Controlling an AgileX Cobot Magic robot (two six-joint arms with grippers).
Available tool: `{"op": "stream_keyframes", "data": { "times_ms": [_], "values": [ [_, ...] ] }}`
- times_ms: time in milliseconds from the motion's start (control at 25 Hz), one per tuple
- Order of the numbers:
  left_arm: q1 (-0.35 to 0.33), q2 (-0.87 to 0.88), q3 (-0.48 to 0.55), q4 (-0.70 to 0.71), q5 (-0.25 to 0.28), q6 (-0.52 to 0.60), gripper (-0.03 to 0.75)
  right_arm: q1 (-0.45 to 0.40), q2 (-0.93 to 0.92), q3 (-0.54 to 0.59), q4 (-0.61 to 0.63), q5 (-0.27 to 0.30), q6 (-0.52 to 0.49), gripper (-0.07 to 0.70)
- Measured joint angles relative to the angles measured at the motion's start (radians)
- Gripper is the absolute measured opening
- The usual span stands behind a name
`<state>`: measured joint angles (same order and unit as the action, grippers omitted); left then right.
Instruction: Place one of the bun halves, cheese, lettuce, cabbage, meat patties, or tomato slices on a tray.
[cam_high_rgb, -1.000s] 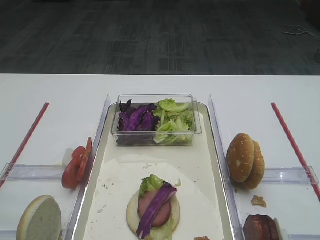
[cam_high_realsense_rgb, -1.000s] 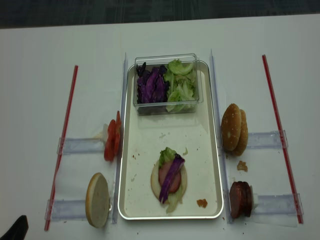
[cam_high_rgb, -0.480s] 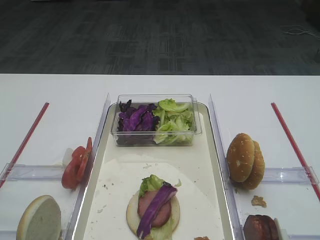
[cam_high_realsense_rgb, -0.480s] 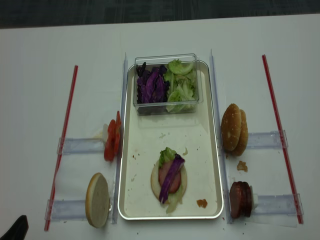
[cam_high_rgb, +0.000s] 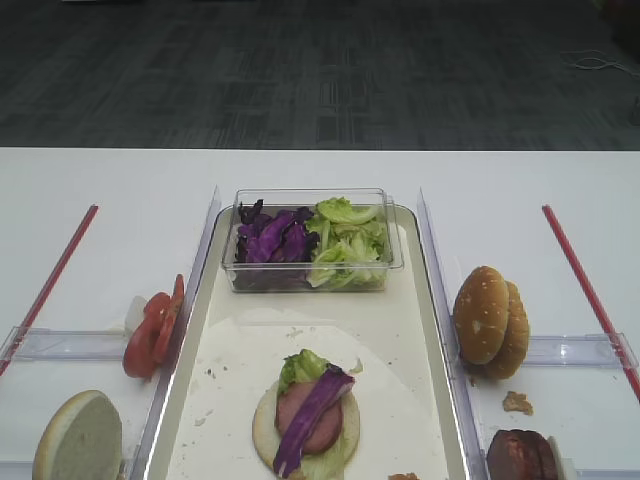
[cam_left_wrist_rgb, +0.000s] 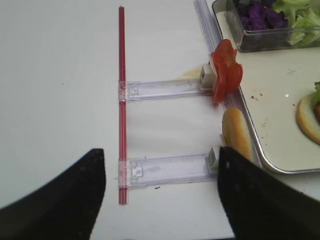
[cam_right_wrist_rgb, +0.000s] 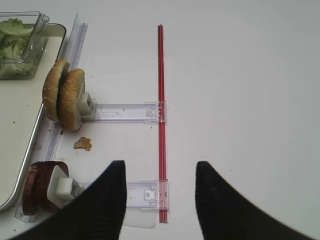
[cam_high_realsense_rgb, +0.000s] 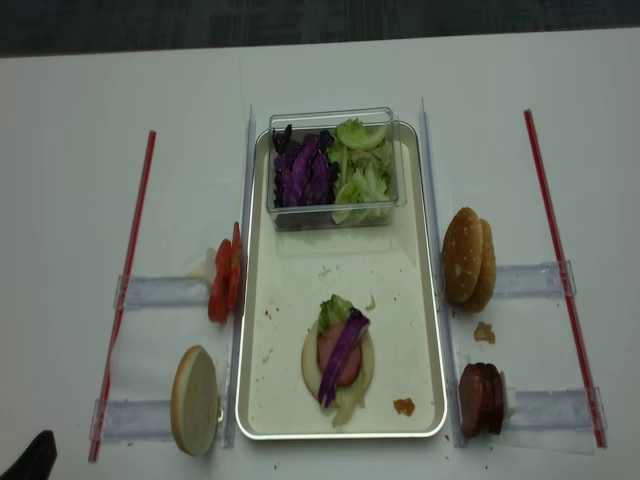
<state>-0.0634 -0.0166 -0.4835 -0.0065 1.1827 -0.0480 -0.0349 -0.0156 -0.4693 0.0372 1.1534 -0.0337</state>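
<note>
On the tray (cam_high_realsense_rgb: 260, 400) lies a bun half stacked with lettuce, a meat patty and a cabbage strip (cam_high_realsense_rgb: 340, 352). A bun half (cam_high_realsense_rgb: 195, 400) and tomato slices (cam_high_realsense_rgb: 224, 282) stand on edge in holders left of the tray. Two bun halves (cam_high_realsense_rgb: 468, 257) and meat patties (cam_high_realsense_rgb: 480, 398) stand to its right. No cheese is in view. My left gripper (cam_left_wrist_rgb: 160, 150) hangs open over the table left of the lone bun half (cam_left_wrist_rgb: 235, 140). My right gripper (cam_right_wrist_rgb: 160, 164) is open and holds nothing, right of the patties (cam_right_wrist_rgb: 37, 192).
A clear box (cam_high_realsense_rgb: 395, 190) at the tray's far end holds purple cabbage (cam_high_realsense_rgb: 305, 170) and green lettuce (cam_high_realsense_rgb: 362, 170). Red rods (cam_high_realsense_rgb: 128, 270) (cam_high_realsense_rgb: 560, 260) run along both outer sides, joined to clear holders (cam_high_realsense_rgb: 160, 292). A crumb (cam_high_realsense_rgb: 484, 332) lies by the right buns.
</note>
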Motion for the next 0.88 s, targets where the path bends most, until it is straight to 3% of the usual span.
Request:
{"op": "stream_keyframes", "data": {
  "times_ms": [880],
  "values": [
    [0.0, -0.001, 0.0, 0.0, 0.0, 0.001, 0.456, 0.0, 0.0, 0.0, 0.0, 0.0, 0.0, 0.35]
  ]
}}
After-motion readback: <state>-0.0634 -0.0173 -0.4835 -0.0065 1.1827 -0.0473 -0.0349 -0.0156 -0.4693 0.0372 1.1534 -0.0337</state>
